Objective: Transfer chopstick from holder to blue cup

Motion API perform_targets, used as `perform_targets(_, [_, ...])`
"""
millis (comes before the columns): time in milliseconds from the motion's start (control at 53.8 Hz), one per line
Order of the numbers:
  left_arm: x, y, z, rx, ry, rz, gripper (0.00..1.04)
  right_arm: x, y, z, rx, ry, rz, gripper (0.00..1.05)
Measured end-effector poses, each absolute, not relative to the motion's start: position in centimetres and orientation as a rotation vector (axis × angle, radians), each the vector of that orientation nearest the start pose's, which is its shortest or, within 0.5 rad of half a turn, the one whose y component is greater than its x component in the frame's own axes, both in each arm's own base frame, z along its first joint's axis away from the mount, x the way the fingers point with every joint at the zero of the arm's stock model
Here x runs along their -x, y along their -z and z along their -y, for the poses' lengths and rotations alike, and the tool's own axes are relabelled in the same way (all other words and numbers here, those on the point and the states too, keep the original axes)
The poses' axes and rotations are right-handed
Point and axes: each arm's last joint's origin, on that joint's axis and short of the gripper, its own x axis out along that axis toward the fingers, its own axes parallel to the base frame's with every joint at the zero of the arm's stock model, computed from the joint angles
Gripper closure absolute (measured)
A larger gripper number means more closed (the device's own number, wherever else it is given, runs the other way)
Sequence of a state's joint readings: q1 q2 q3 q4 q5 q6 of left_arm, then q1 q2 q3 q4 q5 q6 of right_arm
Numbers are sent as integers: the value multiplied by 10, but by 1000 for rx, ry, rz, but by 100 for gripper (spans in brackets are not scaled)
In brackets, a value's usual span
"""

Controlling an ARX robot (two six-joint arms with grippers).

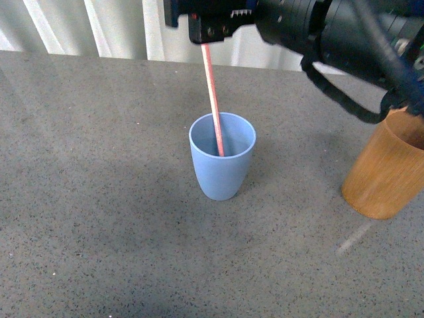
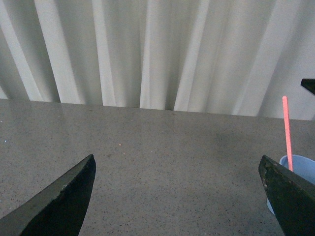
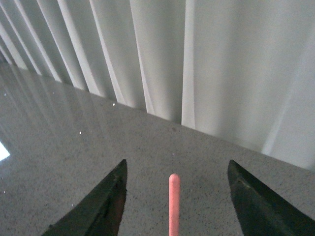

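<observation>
Left pincer (image 2: 177, 196): spread, empty, idle toward the bench's left side.
Chopstick (image 1: 213, 99): lower end inside the blue cup (image 1: 222, 173) mid-bench; long axis near upright, top leaning slightly left.
Right pincer (image 3: 173, 196): my nearer arm — fingers spread, chopstick top between them, untouched.
Holder (image 1: 383, 173): near the bench's right edge, empty as far as I can see.

I see a pink-red chopstick (image 1: 213, 99), a plain light blue cup (image 1: 222, 159) and an orange-brown holder (image 1: 386, 172) with fine vertical grain. The counter (image 1: 99, 199) is speckled grey, the curtain (image 2: 157, 49) white, the right gripper (image 1: 212, 30) black.
</observation>
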State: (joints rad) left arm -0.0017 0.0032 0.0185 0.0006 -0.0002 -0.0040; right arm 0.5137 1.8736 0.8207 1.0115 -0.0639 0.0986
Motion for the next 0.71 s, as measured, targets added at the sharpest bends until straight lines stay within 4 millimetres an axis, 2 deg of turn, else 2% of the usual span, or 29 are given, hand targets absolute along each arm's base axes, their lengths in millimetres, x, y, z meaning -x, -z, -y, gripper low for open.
perform_targets(149, [-97,-170,0,4,2,16,7,-307,-207,-163,-106,-443,-49,9])
perform_targets(167, [-97,-170,0,4,2,16,7,-306,-210,-159,-106,-416,-56,8])
perform_targets(316, [-97,-170,0,4,2,16,7,-295,-224,-120,-102,-176,-160,10])
perform_targets(372, [-97,-170,0,4,2,16,7,-282,-226,-90,-107,-42,-245,10])
perform_targets(446, [-97,-170,0,4,2,16,7,-266,-224,-63,-86,67,-313,10])
perform_targets(483, [-97,-170,0,4,2,16,7,-248,-221,-43,-58,128,-343,10])
perform_targets(576, [-97,-170,0,4,2,16,7,-229,-223,-28,-29,179,-326,10])
perform_targets(707, [-97,-170,0,4,2,17,7,-225,-229,-27,-15,161,-299,10])
